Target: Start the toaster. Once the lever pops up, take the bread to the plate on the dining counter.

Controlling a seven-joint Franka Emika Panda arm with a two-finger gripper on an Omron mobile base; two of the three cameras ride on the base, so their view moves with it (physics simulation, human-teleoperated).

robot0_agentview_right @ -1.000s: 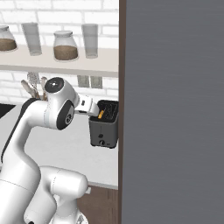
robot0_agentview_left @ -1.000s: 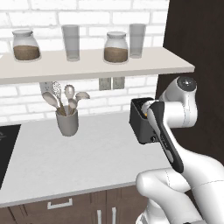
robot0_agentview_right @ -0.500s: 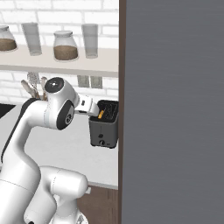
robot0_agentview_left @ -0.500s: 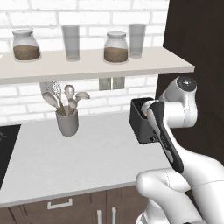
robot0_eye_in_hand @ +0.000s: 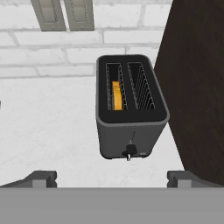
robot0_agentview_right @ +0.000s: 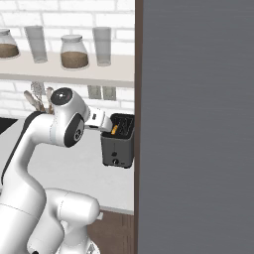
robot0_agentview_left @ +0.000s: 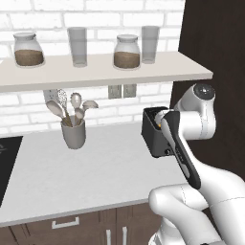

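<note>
Hovering above and in front of the toaster [robot0_eye_in_hand: 131, 107], the gripper [robot0_eye_in_hand: 112, 177] has its two fingertips spread wide apart with nothing between them. The toaster stands on the pale worktop [robot0_agentview_left: 95, 177], close against the dark cabinet side [robot0_eye_in_hand: 197, 87] and near the brick wall. It is a small dark box with two long top slots and a tiny lever knob [robot0_eye_in_hand: 129, 152] low on its narrow front face. The bread [robot0_eye_in_hand: 116, 95] sits in the left slot as the hand camera sees it, only its golden top edge showing, sunk below the rim.

The lever looks small and stiff, probably best pressed from above with one fingertip rather than pinched. The toaster seems light enough to slide if pushed sideways, so the press should go straight down. The bread is likely light, thin and crumbly; the sensible hold is across its flat faces at the upper edge, once it rises clear of the slot.
</note>
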